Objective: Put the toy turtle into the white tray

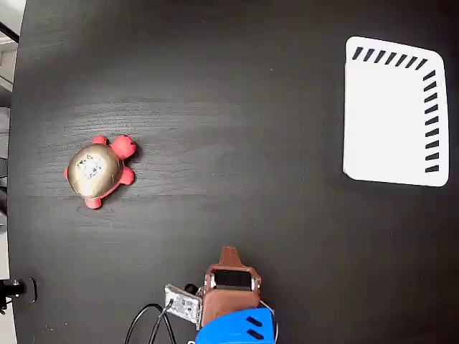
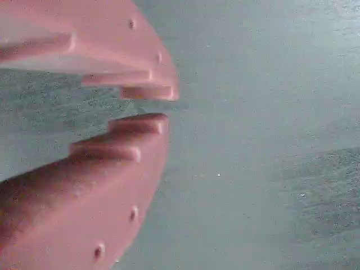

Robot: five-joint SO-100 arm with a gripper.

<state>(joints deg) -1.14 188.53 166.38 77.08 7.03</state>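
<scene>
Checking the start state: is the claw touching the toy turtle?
Apart. The fixed view shows bare table between the claw and the toy turtle.

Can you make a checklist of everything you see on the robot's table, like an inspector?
Surface: dark table, wood-grain look, mostly bare.
Job's things: toy turtle at left, upright, not in the white tray at right; tray holds nothing.
Clutter: nothing seen.
Grippers: gripper holds nothing, fingertips nearly touching with a thin gap; arm sits at the bottom edge.
Cables: black cables loop beside the arm base.
Surroundings: pale floor strip at far left.
</scene>
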